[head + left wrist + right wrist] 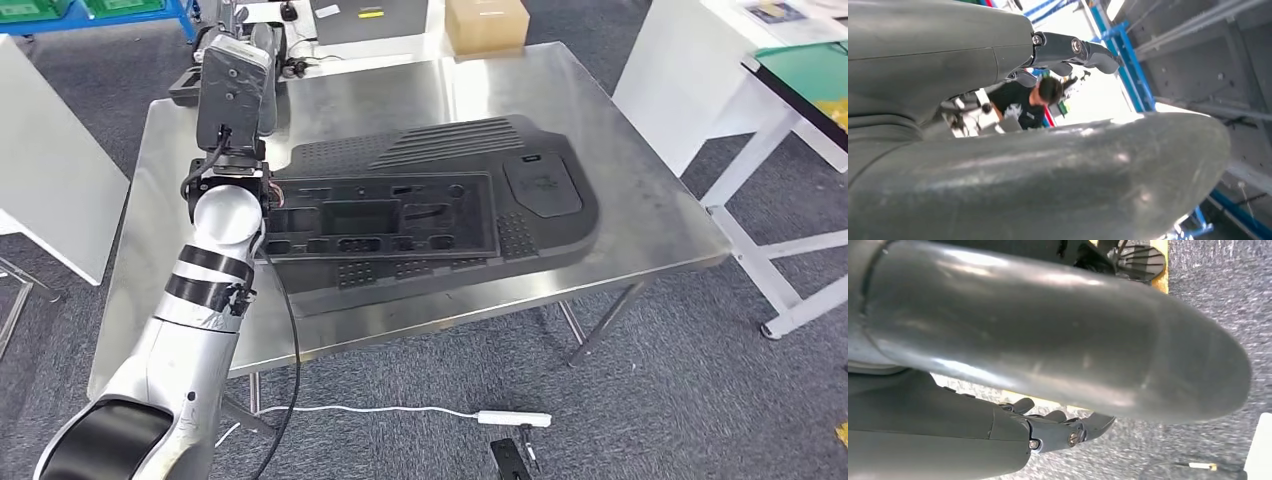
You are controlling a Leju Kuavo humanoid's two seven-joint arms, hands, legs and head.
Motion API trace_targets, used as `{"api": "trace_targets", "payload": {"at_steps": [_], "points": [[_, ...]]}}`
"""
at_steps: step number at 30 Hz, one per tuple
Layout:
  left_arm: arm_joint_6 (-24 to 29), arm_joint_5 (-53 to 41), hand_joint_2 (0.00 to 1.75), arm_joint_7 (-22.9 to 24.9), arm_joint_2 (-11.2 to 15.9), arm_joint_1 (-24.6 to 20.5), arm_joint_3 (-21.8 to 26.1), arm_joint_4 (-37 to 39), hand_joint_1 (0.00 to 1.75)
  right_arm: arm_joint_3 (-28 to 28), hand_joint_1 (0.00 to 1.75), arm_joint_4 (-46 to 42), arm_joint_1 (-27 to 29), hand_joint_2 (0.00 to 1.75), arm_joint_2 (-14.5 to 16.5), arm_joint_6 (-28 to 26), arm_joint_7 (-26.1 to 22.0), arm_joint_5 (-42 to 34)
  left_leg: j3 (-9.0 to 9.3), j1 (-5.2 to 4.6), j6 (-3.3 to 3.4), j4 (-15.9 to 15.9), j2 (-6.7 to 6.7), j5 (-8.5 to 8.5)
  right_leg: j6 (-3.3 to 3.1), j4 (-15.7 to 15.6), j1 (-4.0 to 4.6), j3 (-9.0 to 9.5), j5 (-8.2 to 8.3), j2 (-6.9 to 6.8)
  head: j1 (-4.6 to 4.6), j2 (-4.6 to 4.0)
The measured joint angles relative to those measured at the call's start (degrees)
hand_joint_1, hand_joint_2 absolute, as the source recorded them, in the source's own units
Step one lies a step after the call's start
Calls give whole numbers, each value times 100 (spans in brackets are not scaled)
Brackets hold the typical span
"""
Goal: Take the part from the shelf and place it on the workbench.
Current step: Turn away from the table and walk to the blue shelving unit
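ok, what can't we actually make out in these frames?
- Left hand: head view, forearm housing hides its fingers; holding anything, cannot tell.
- Right hand: right wrist view, the thick thumb covers most of it.
- Part on the workbench: near-left edge hidden behind the left arm.

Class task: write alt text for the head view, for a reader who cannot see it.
A large black moulded plastic part lies flat on a steel workbench, with the robot's left arm raised over the bench's left side. A cardboard box sits at the far edge.

The head view looks down from high up at the shiny steel tabletop point(620, 210). Each wrist view sits very close behind its own grey hand.
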Motion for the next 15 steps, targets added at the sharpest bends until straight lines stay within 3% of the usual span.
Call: {"api": "trace_targets", "payload": {"at_steps": [1, 3, 4, 6, 8, 10, 11, 12, 14, 15], "points": [[-5, 26, 0, 4, -4, -7, 3, 0, 0, 1, 0, 0, -2, 0, -2, 0, 0, 0, 38, -35, 22, -104, 74, -5, 20, -6, 33, 9, -14, -69, 5, 0], [-24, 96, 0, 14, -2, -13, 23, -1, 0, 4, 0, 0, -14, 0, -3, 0, -1, 1, 7, -61, 79, -124, -76, -2, 55, -28, 64, 30, -33, -232, 22, 0], [-35, 131, 0, 17, 0, -15, 37, -1, 0, 6, 0, 0, -24, 0, -2, 0, -1, 2, 2, -57, 112, -138, -170, 11, 76, -7, 59, 23, -68, -226, 21, 0], [-61, 180, 0, 18, -13, -29, 60, -1, 0, 9, 0, 0, -41, 0, 1, 0, -3, 2, 5, -26, 182, -166, -340, 44, 79, 319, 31, -132, -263, 93, 29, 0], [-85, 212, 0, 14, -37, -16, 75, 5, 0, 10, 0, 0, -31, 0, 0, 0, -4, -1, 0, -9, 225, -175, -520, 60, 35, 1118, 1, -538, -581, 504, 51, 0], [-102, 240, 0, 13, -48, 22, 84, 23, 0, 11, 0, 0, -7, 0, -2, 0, -3, -6, -3, -15, 240, -174, -718, 66, 46, 1730, 2, -896, -721, 614, 66, 0], [-104, 254, 0, 13, -48, 34, 86, 34, 0, 11, 0, 0, -1, 0, -3, 0, -3, -8, -3, -19, 243, -174, -801, 70, 78, 1710, 3, -932, -648, 622, 66, 0], [-111, 275, 0, 13, -48, 37, 87, 42, 0, 11, 0, 0, -1, 0, -7, 0, -4, -16, 0, -20, 245, -173, -868, 74, 116, 1449, 4, -851, -492, 626, 68, 0], [-151, 357, 0, 18, -48, 26, 94, 46, 0, 11, 0, 0, -18, 0, -15, 0, -4, -67, 4, -32, 237, -165, -967, 80, 158, 603, 9, -510, -113, 651, 72, 0], [-189, 419, 0, 25, -48, 21, 99, 46, 0, 11, 0, 0, -29, 0, -18, 0, -2, -102, 3, -43, 224, -162, -998, 81, 148, 273, 12, -359, 19, 665, 71, 0]]}}
